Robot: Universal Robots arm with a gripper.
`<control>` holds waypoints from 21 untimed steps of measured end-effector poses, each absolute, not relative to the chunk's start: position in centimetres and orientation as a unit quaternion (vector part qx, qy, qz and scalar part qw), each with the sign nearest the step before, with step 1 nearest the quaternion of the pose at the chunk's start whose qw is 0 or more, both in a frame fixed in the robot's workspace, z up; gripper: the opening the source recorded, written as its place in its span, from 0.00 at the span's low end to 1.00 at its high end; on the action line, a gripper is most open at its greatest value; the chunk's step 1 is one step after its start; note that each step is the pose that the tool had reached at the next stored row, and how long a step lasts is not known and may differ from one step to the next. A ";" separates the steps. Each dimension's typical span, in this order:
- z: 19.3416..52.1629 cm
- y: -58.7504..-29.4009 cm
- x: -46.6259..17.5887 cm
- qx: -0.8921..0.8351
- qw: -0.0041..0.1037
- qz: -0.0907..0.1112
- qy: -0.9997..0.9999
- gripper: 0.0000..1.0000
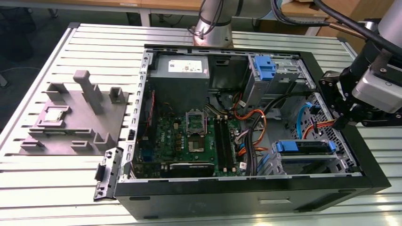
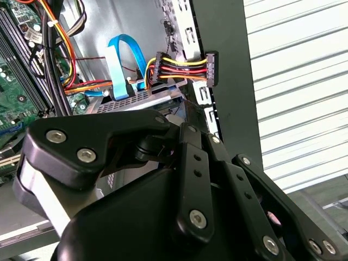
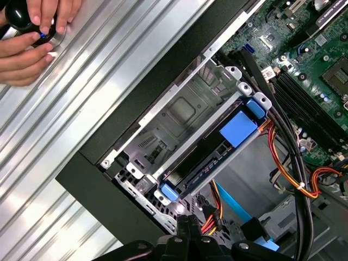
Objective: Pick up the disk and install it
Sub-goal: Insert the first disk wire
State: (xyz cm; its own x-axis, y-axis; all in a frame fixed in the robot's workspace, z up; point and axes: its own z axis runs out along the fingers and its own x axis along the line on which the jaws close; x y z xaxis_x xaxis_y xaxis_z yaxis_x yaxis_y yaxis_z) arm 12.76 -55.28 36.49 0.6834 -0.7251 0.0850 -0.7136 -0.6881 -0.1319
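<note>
seemingly nearly done. exterior view: disk (image 1: 304, 147), blue plastic carrier up, lying inside open black pc case (image 1: 220, 203) at exterior view's right; gripper (image 1: 341, 120) by case wall, apart from disk. second wrist view: black bolted gripper links; shut. first wrist view: disk edge-on in stamped steel drive cage (image 3: 185, 109), prob seated; cable hookup unclear.

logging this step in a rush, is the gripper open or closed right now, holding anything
Gripper: closed; it is over the case's side wall.
The disk sits in the drive cage, not in the gripper.
</note>
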 end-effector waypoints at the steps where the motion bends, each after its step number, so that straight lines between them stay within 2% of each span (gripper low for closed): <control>1: 36.5 -55.3 12.8 -0.916 0.044 -0.065 0.392 0.10; 9: 36.5 -55.3 12.8 -0.922 0.048 -0.072 0.378 0.10; 21: 36.4 -54.5 13.1 -0.926 0.046 -0.076 0.367 0.10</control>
State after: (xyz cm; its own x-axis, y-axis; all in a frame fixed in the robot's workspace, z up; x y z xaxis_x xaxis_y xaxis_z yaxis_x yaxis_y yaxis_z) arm 13.14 -54.50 36.36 0.7190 -0.6868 0.1066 -0.6727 -0.7262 -0.1418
